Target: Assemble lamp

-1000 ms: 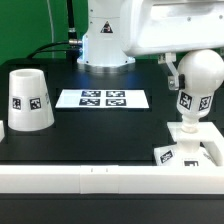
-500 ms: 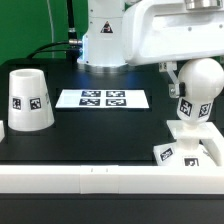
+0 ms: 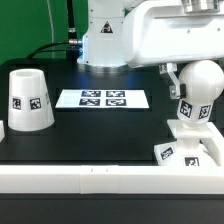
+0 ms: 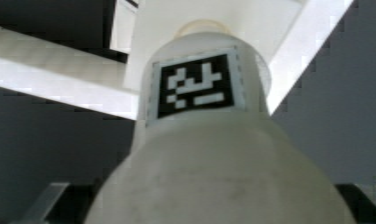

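Observation:
The white lamp bulb [image 3: 200,88] stands upright with its neck in the socket of the flat square lamp base [image 3: 192,152] at the exterior view's right. My gripper [image 3: 198,72] reaches down over the bulb's round head, with a dark finger [image 3: 172,78] beside it. In the wrist view the bulb [image 4: 211,150] fills the frame, with its tag facing the camera. The fingertips [image 4: 46,205] sit at the two sides against the bulb, so the gripper [image 4: 206,205] is closed on it and holds it. The tapered lamp shade [image 3: 30,100] stands at the exterior view's left.
The marker board [image 3: 103,98] lies flat at the middle back of the black table. A white rail [image 3: 90,178] runs along the table's front edge. The robot's base [image 3: 105,40] stands behind the marker board.
The arm and the bulb moved down a little onto the base and the bulb's tags shifted. Over the last half second the arm and the bulb moved down slightly.

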Action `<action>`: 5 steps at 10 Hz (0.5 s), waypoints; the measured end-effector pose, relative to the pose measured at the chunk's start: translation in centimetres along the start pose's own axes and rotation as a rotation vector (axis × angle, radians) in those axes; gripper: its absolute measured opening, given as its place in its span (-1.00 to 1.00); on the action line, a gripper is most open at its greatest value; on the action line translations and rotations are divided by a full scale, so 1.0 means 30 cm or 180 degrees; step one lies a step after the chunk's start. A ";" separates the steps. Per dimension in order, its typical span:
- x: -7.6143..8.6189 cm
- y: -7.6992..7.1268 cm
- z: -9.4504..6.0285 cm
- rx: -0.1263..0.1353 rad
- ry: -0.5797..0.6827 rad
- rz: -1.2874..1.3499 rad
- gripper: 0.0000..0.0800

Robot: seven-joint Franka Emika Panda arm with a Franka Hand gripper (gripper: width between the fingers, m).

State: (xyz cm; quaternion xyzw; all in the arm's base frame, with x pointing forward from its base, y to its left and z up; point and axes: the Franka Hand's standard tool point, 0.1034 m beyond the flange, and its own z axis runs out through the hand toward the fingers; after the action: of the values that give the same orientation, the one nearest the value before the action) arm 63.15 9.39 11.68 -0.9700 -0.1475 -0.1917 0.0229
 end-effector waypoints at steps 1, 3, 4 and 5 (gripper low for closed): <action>0.000 0.000 0.001 0.0000 -0.0001 0.0000 0.64; -0.001 0.000 0.002 0.0001 -0.0003 0.0000 0.72; -0.001 0.000 0.002 0.0000 -0.0003 0.0000 0.74; 0.001 0.001 -0.005 0.0001 -0.0009 -0.0001 0.74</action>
State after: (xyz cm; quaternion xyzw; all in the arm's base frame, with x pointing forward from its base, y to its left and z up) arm 63.13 9.36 11.82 -0.9703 -0.1478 -0.1902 0.0229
